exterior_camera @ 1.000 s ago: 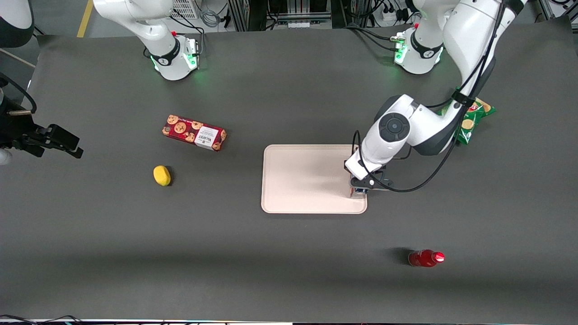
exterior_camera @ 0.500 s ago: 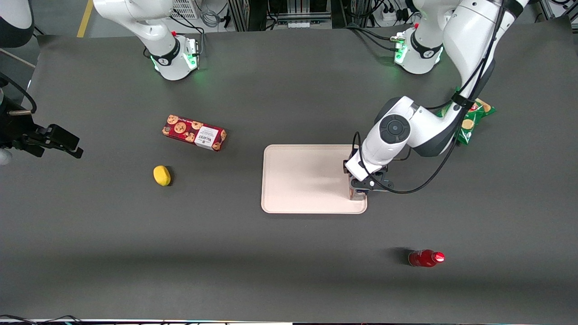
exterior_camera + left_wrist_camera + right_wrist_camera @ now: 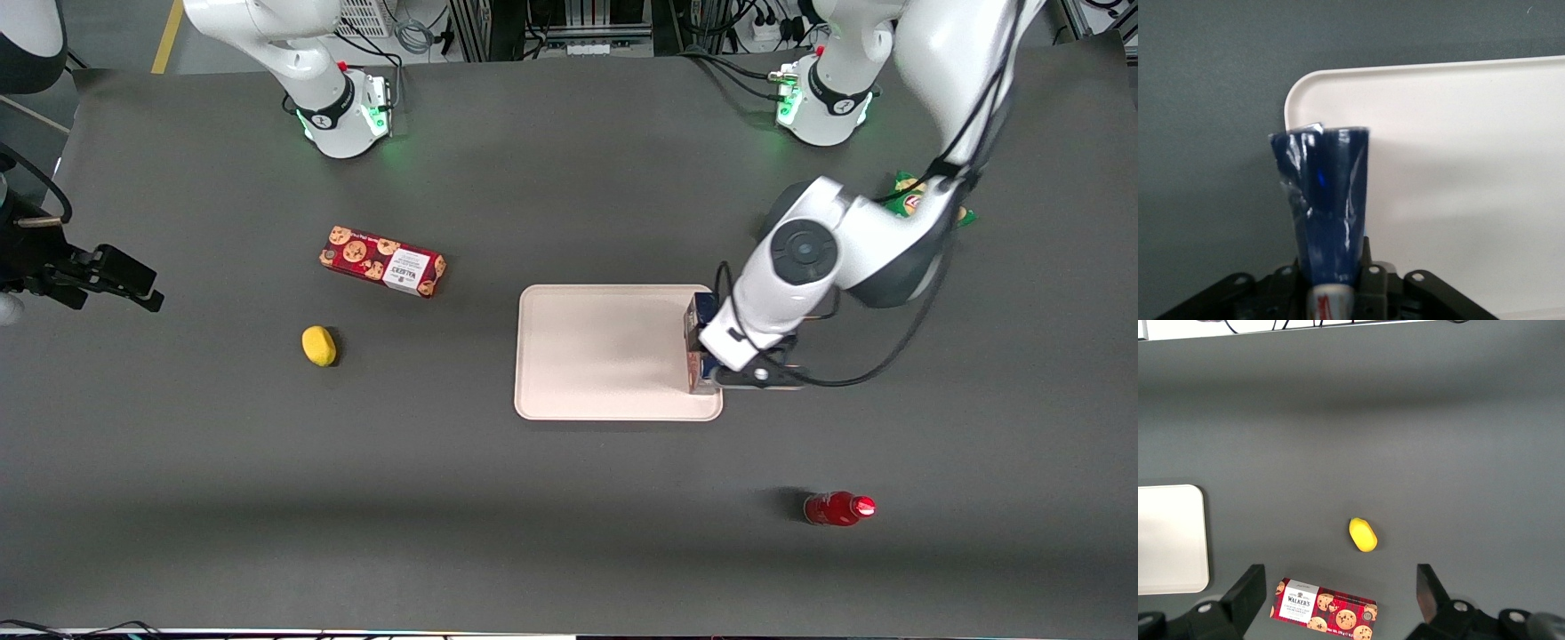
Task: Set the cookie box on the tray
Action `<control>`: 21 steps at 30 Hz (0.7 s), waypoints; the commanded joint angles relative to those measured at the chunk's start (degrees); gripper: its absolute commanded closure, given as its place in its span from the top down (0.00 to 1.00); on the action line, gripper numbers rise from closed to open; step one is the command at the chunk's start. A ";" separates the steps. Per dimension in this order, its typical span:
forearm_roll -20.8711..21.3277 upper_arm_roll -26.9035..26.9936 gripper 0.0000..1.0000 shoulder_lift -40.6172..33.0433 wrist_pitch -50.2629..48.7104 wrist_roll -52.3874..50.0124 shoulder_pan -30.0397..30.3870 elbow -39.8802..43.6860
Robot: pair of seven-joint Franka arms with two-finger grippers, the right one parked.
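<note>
The cookie box (image 3: 699, 331) is a dark navy carton. It stands over the pinkish-cream tray (image 3: 605, 356), at the tray's edge toward the working arm's end. Its length runs along that edge, away from the front camera. My left gripper (image 3: 709, 377) has let go of the box at the end nearer the front camera. In the left wrist view the gripper (image 3: 1333, 270) has its fingers open, one on each side of the box (image 3: 1328, 200). The box's other end reaches toward a rounded corner of the tray (image 3: 1458, 167). I cannot tell whether the box rests on the tray.
A red box printed with chocolate-chip cookies (image 3: 382, 260) and a yellow lemon-shaped object (image 3: 318, 346) lie toward the parked arm's end. A red bottle (image 3: 837, 508) lies nearer the front camera than the tray. A green snack bag (image 3: 916, 200) lies partly under my arm.
My wrist has swung toward the working arm's end of the table. The box, which earlier showed only as a small end under the wrist, now shows along its length over the tray's edge.
</note>
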 commanded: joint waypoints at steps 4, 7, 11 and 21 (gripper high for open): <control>-2.09 0.73 1.00 -6.22 -21.78 1.22 -0.36 14.47; -3.57 1.60 1.00 -7.80 -29.68 3.50 -0.19 19.75; -7.26 7.22 1.00 -11.49 -40.85 12.89 -0.19 25.55; -14.22 25.59 1.00 -26.95 -48.26 35.30 -0.28 18.64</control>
